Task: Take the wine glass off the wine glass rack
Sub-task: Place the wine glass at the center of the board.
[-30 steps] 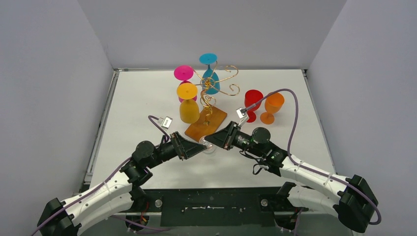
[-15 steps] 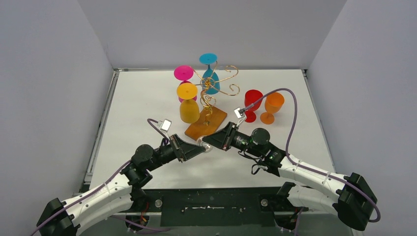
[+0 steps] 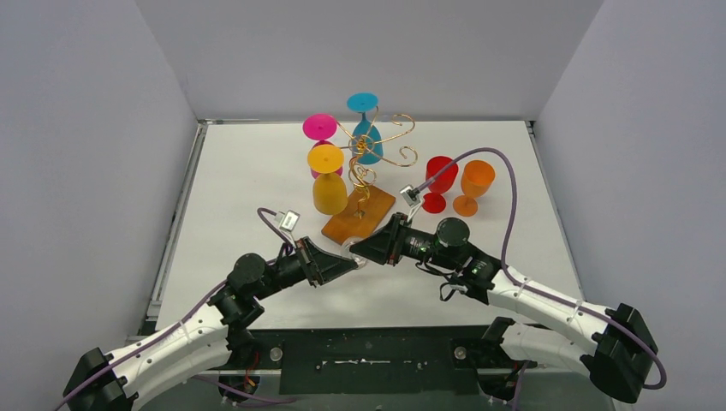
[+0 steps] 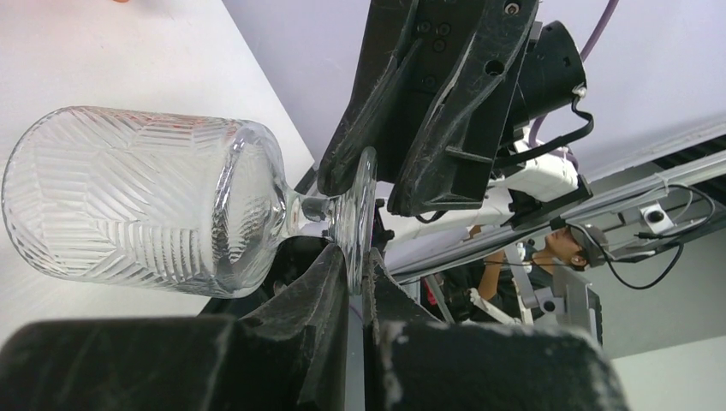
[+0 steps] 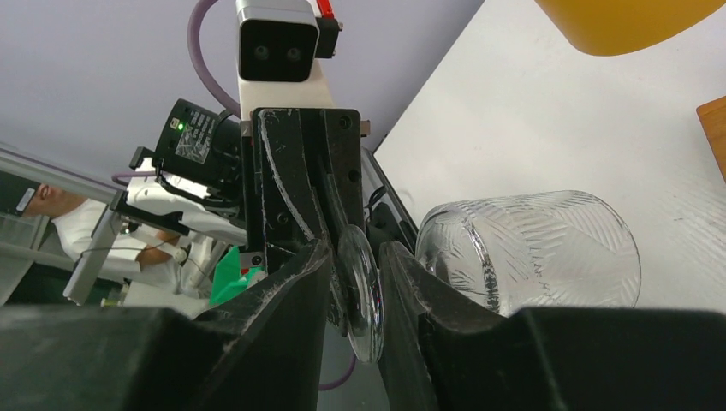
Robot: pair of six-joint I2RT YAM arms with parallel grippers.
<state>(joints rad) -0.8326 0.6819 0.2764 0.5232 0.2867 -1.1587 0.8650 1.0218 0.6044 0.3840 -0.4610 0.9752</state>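
A clear cut-pattern wine glass hangs upside down in the air between my two grippers, just in front of the wine glass rack and its wooden base. My left gripper is shut on the rim of the glass's round foot, and the bowl points down. My right gripper straddles the same foot from the opposite side. Its jaws are parted, with a gap beside the disc. The bowl lies below the lower finger.
Yellow, pink and blue glasses hang upside down on the rack. A red glass and an orange glass stand upright on the table to the right. Grey walls close in three sides.
My left gripper has shut on the glass's foot. My right gripper's jaws have parted from it. Both grippers and the glass have shifted slightly.
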